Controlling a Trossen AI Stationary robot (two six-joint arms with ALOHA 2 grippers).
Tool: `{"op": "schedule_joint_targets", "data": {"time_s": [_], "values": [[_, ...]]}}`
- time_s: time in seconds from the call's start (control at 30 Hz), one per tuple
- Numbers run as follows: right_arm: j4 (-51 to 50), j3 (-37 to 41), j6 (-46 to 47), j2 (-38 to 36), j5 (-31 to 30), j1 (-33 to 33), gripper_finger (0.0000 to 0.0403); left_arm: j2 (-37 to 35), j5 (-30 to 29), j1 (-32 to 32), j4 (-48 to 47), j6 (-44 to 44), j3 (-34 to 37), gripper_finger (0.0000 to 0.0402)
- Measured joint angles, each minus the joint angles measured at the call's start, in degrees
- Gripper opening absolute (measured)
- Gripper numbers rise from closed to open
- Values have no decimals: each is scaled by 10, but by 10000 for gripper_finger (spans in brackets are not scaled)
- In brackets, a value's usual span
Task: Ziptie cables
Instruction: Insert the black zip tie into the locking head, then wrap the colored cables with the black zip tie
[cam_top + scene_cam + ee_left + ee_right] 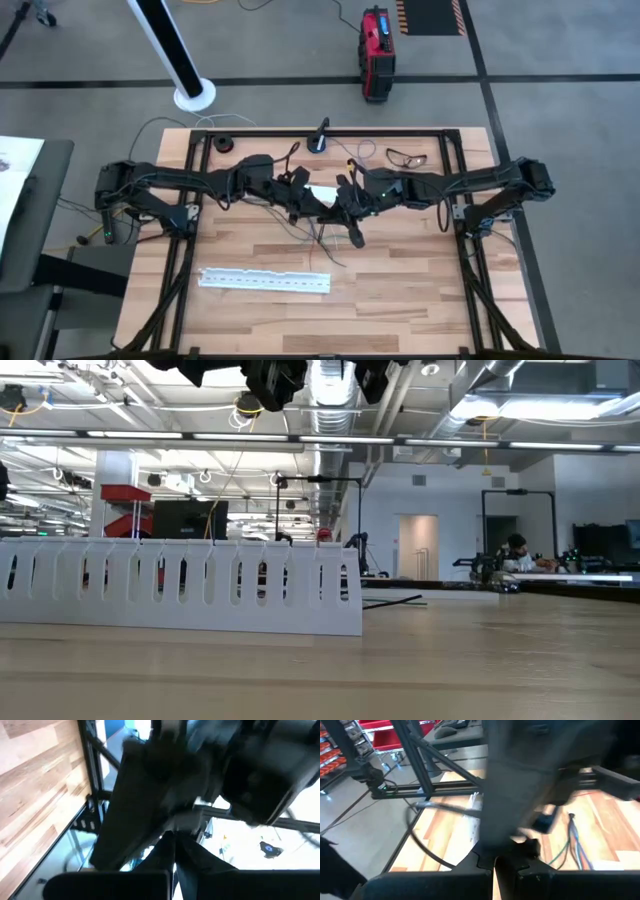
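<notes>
No legible text anywhere.

Both wrist views blurred, blocked.

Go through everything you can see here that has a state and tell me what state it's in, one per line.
left gripper: raised over the table's middle, meeting the other gripper.
right gripper: raised over the middle, close against the left one.
cables: loose, lying on the table below the two grippers, not yet tied.
white perforated strip: lying flat on the table, untouched.
glasses: resting at the table's far edge.
</notes>
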State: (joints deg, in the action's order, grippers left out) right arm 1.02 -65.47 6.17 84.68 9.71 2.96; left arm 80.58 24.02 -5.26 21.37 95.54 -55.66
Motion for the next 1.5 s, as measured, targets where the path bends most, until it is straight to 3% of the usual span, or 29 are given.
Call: {"op": "schedule_joint_targets", "data": {"time_s": [0.7, 1.13, 1.5], "values": [[-11, 0, -1, 0, 0, -2, 0, 1, 0, -13, -15, -49, 0, 4], [-17, 0, 0, 0, 5, -2, 0, 1, 10, -13, -7, -62, 0, 117], [-17, -1, -2, -1, 8, -2, 0, -2, 84, -14, -13, -26, 1, 134]]}}
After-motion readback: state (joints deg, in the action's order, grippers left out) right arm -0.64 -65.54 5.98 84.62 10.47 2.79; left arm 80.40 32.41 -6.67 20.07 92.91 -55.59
